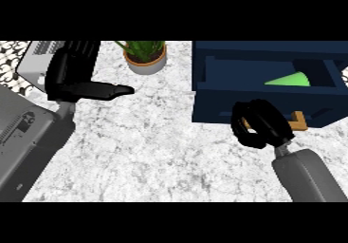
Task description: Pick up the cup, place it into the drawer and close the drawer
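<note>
Cup (288, 79): one, inside one open drawer (225, 102); right hand (259, 124) fingers curled, empty; left hand (79, 88) fingers straight.

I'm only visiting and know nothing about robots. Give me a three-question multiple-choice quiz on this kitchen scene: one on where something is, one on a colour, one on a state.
1. Where is the cup?
A. On a plate
B. In the drawer
C. On a shelf

2. What colour is the drawer?
A. Dark blue
B. Red
C. White

3. What state is the drawer in?
A. Shut
B. Upside down
C. Open

Answers:
1 B: the green cup lies within the drawer's walls.
2 A: its front and sides are dark blue.
3 C: its inside shows from above, with the cup in it.
</note>
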`<state>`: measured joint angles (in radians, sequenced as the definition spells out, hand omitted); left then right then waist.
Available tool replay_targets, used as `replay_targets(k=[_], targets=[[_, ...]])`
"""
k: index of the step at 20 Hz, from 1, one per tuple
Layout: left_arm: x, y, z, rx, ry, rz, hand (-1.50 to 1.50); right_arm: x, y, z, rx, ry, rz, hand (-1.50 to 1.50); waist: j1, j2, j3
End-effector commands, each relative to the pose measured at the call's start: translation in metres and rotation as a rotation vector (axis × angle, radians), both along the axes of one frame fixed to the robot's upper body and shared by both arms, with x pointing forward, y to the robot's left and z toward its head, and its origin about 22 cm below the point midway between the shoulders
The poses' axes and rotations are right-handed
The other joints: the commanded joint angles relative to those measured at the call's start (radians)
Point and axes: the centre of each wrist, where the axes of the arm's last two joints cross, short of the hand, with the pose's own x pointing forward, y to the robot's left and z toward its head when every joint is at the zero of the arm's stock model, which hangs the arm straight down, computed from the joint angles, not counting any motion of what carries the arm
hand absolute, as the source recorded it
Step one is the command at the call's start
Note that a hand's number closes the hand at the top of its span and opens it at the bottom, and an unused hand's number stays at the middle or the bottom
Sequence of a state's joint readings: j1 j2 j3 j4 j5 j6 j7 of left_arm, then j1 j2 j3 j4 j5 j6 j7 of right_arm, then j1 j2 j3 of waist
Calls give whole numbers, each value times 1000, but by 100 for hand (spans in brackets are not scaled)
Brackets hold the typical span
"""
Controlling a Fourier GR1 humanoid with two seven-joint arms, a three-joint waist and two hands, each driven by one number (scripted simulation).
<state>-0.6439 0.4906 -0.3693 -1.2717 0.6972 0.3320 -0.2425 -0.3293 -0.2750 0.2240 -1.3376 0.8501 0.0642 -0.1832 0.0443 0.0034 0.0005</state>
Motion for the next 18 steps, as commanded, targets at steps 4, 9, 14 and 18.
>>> replay_targets(k=[4,9,14,18], targets=[[-19,45,5,-10,-6,13,-150,42,-1,-49,-30,27,-37,150,-2,4,1],[-25,62,-14,-10,17,4,-150,79,13,-40,-17,61,-25,150,-5,9,1],[-32,65,-24,-6,0,13,-150,103,-13,-24,-16,103,-47,150,15,17,2],[-31,73,-31,-13,3,-22,-150,114,-40,-3,14,112,-112,150,34,31,2]])
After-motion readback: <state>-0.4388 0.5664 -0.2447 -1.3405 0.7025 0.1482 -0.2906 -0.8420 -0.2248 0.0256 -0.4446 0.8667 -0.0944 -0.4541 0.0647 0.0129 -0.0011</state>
